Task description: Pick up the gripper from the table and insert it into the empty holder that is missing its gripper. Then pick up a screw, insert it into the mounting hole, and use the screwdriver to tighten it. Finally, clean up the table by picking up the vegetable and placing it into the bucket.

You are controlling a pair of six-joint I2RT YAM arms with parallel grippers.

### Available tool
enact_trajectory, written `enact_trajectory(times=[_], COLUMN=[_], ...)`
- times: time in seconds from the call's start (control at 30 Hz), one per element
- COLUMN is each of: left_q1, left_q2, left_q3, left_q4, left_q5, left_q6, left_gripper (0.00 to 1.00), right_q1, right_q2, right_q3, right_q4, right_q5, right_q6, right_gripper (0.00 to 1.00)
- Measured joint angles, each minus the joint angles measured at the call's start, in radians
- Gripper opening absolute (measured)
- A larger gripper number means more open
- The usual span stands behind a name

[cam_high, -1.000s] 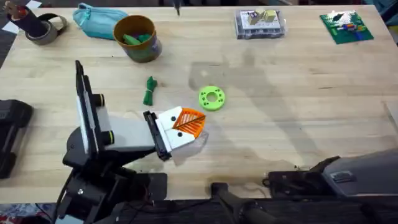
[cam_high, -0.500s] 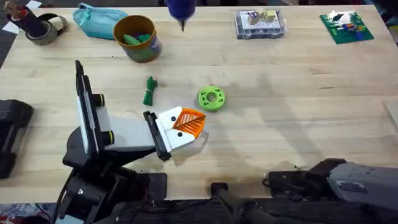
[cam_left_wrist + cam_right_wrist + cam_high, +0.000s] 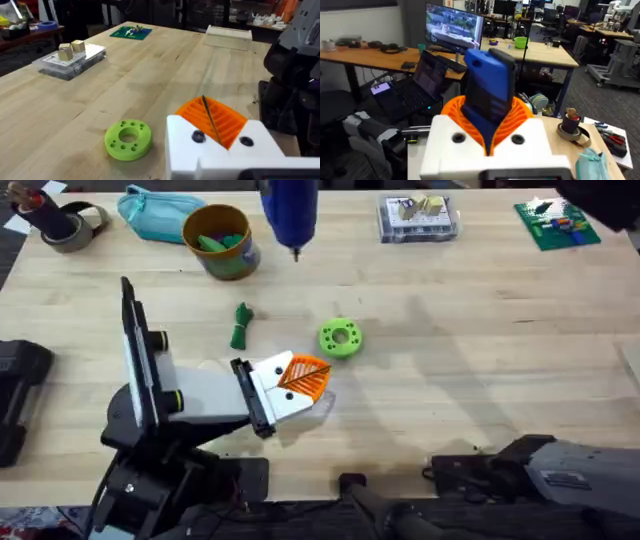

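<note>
**Screwdriver held high as cleanup items waited below**

The right hand [image 3: 490,135] was clamped on the screwdriver [image 3: 290,210], its orange pads closed around the fat blue body, which hung tip-down above the far edge of the tabletop [image 3: 480,350]. The left hand [image 3: 298,385] rested low toward the near-left part of the tabletop, its pads pressed together on nothing more than a thin dark sliver that could not be identified. The vegetable [image 3: 240,326] lay loose between the left hand and the bucket [image 3: 220,240], which stood near the far-left corner with green items already inside. A bright-green disc [image 3: 340,338] sat just beside the left hand.

The risk lay in the grip: the screwdriver was held by two ribbed pads around a smooth, rounded barrel, and any tilt or jolt could have let it slide or twist. A drop from that height would likely have sent it rolling toward the bucket. Its thin tip also pointed down, so a careless descent could have gouged the wood.
</note>
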Motion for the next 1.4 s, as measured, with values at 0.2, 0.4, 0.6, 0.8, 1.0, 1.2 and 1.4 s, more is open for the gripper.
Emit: enact_trajectory(times=[0.2,0.4,0.6,0.8,1.0,1.2,1.4], left_q1=[0.0,0.0,0.0,0.0,0.0,0.0,0.0], left_q2=[0.0,0.0,0.0,0.0,0.0,0.0,0.0], left_q3=[0.0,0.0,0.0,0.0,0.0,0.0,0.0], left_q4=[0.0,0.0,0.0,0.0,0.0,0.0,0.0], left_q5=[0.0,0.0,0.0,0.0,0.0,0.0,0.0], left_q6=[0.0,0.0,0.0,0.0,0.0,0.0,0.0], left_gripper=[0.005,0.005,0.005,0.005,0.005,0.005,0.005], right_q1=[0.012,0.015,0.016,0.028,0.058,0.078,0.085], right_q2=[0.0,0.0,0.0,0.0,0.0,0.0,0.0], right_q3=[-0.046,-0.149,-0.204,-0.231,-0.233,-0.233,-0.238], right_q4=[0.122,0.406,0.492,0.498,0.502,0.518,0.524], right_q5=[-0.009,-0.018,-0.026,-0.031,-0.038,-0.05,-0.064], right_q6=[0.03,0.153,0.222,0.249,0.258,0.259,0.258], right_gripper=[0.025,0.025,0.025,0.025,0.025,0.025,0.025])
